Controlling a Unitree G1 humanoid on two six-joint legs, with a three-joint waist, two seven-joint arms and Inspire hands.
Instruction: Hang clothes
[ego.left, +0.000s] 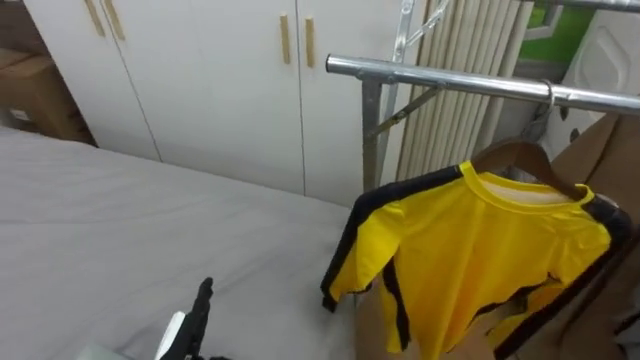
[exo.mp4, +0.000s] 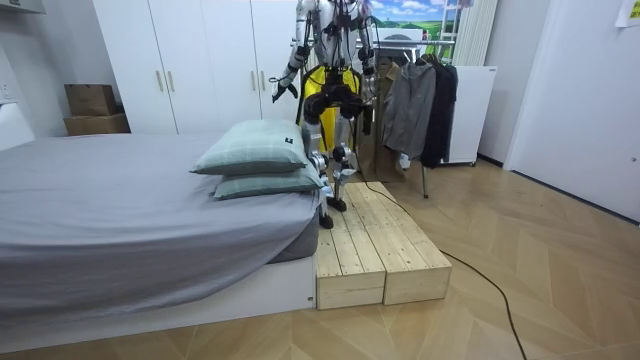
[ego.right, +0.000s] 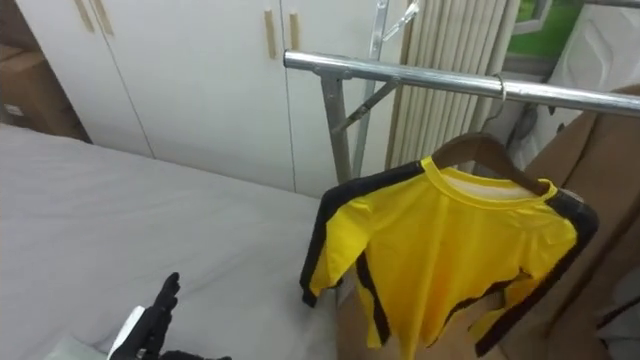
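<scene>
The yellow shirt (ego.left: 480, 260) hangs on a curved wooden hanger (ego.left: 520, 160), which is hooked over the round, shiny metal rail (ego.left: 450, 80) of the clothes rack on the right side of the scene. The shirt is of a smooth, slightly glossy cloth, with black bands along the shoulders and down the sides, and its long sleeve on the left falls loose toward the bed. The left hand (ego.left: 198, 310) shows low on the near left, above the grey, matte bed sheet (ego.left: 120, 220); its dark fingers are stretched straight and hold nothing, well apart from the shirt. In the room view the robot stands upright on a platform of pale wooden planks (exo.mp4: 370, 250) at the side of the bed, facing the rack. The right hand (exo.mp4: 369, 86) is there near the shirt, but if it is released or clenched I cannot tell. Behind the bed are flat white wardrobe doors (ego.left: 200, 80) with slim wooden handles, and a brown cardboard box (ego.left: 35, 95) far left. Two soft, pale green pillows (exo.mp4: 255, 150) lie stacked on the bed, and dark clothes (exo.mp4: 420, 105) hang further right on the rack
</scene>
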